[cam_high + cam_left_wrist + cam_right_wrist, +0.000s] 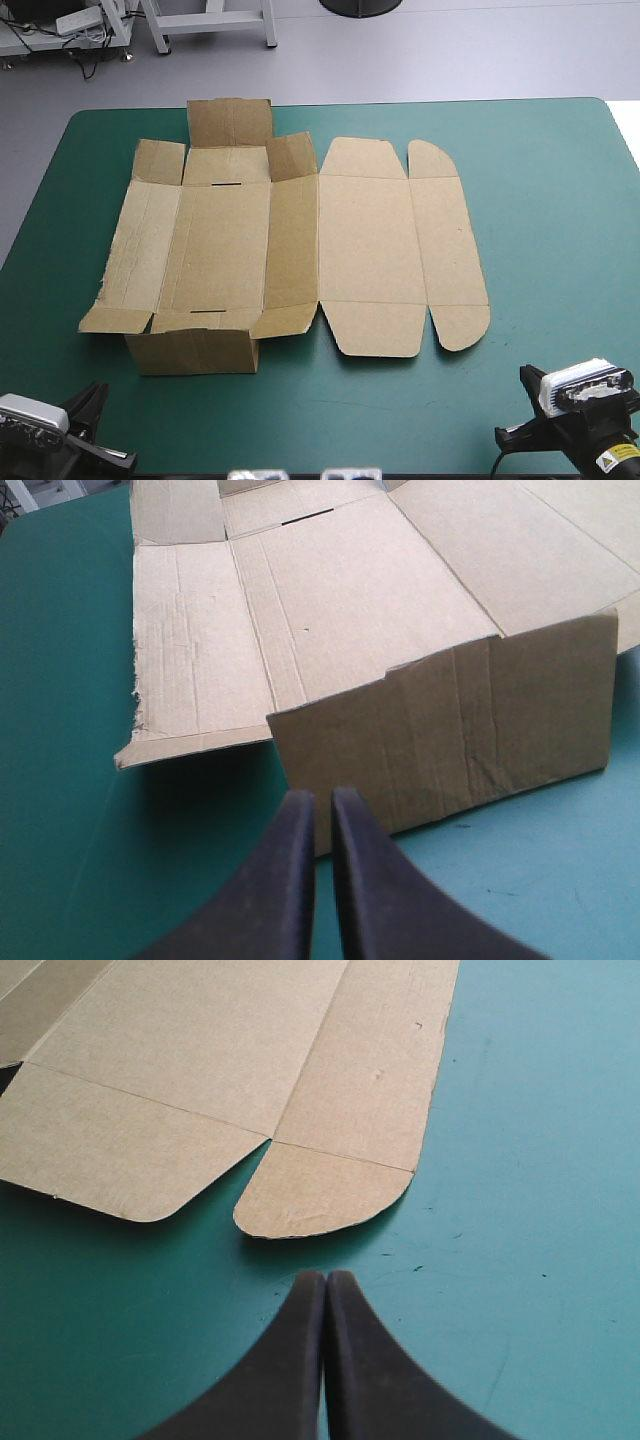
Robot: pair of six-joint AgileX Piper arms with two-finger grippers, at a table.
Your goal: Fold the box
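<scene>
Box, brown board: lies mostly flat at the middle of the teal-green counter, only its near end flap tilted up, walls not yet raised, nearly all folding left; left hand and right hand closed, empty, near its front edge.

**Both arms low at the near edge, tools closed**

The left arm sits at the near left corner of the worktop. The right arm sits at the near right corner. Both point toward the far edge. The left tool has its two black fingers drawn into a pointed arch with a thin slit between them, gripping nothing. The right tool is pressed fully together, tips touching, also empty. Both tools are held low over the worktop.
</scene>
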